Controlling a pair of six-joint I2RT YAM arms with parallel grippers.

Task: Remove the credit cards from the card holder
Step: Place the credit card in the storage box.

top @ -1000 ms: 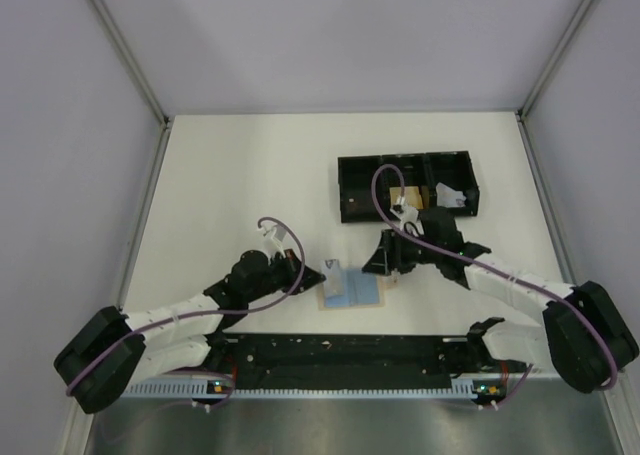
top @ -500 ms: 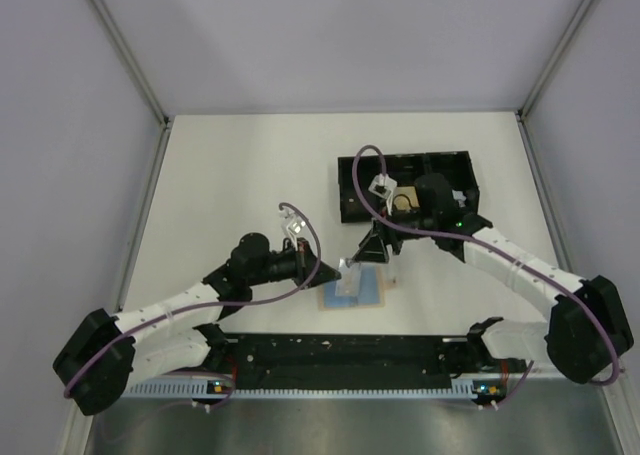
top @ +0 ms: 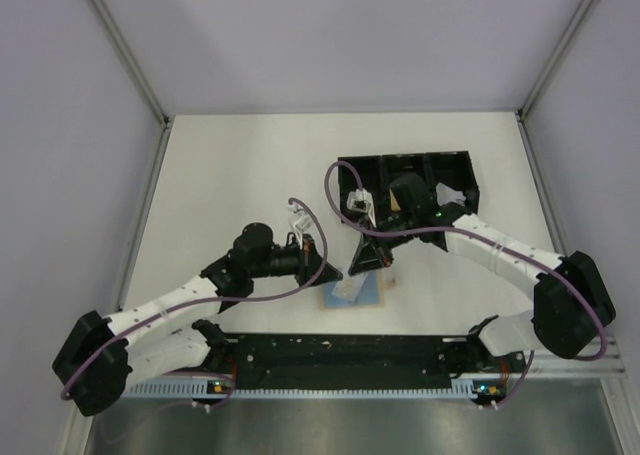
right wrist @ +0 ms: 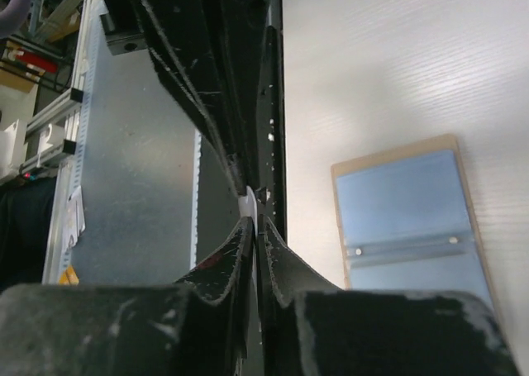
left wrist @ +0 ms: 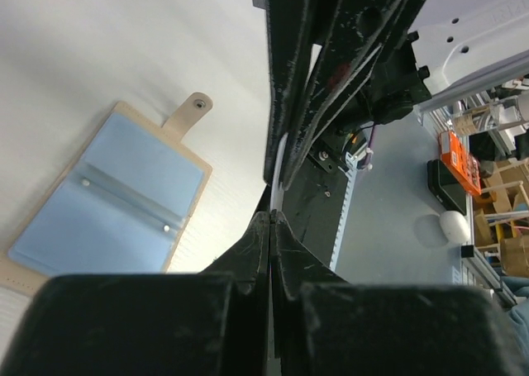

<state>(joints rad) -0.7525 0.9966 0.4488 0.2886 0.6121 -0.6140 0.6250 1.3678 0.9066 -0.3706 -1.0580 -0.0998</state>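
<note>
From above, the card holder lies open on the white table, close to its near edge. Over the holder's left part, the left gripper and the right gripper meet tip to tip, with a pale credit card between them. A black tray stands farther back, on the right.

In the left wrist view, the left fingers are pressed narrow on the thin card edge. The holder lies to the left, blue panels up.

In the right wrist view, the right fingers pinch the same white edge.
</note>
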